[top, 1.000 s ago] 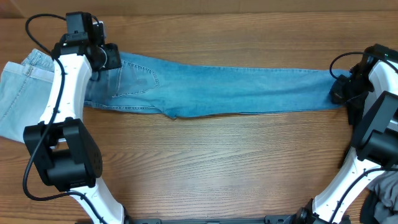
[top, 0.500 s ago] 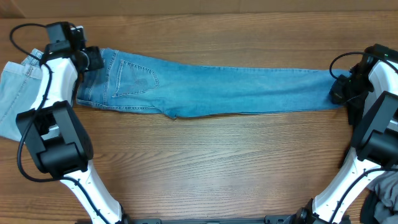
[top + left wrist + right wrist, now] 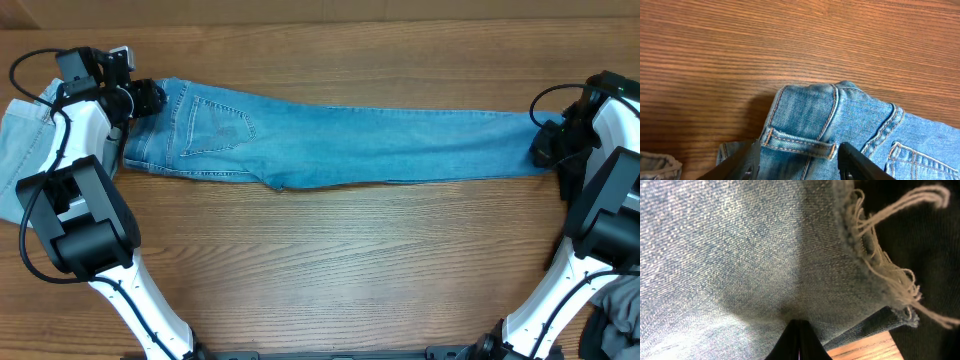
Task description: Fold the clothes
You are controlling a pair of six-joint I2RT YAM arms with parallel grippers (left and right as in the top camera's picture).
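Spanning wooden table (image 3: 330, 260), jeans (image 3: 380, 145); right fingers (image 3: 787, 347) pinching hem (image 3: 875, 270), left fingers (image 3: 742, 165) apart above waistband (image 3: 805, 142).

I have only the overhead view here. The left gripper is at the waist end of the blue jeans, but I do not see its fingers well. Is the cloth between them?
Observer: No. In the left wrist view the left gripper has its fingers apart, with the waistband of the blue jeans and a belt loop below them. They do not press the cloth.
Operator: And the right gripper, at the other end?
Observer: The right gripper is shut, and the denim puckers at its tips.
Operator: How does the hem look there?
Observer: The hem is frayed, with long loose threads.
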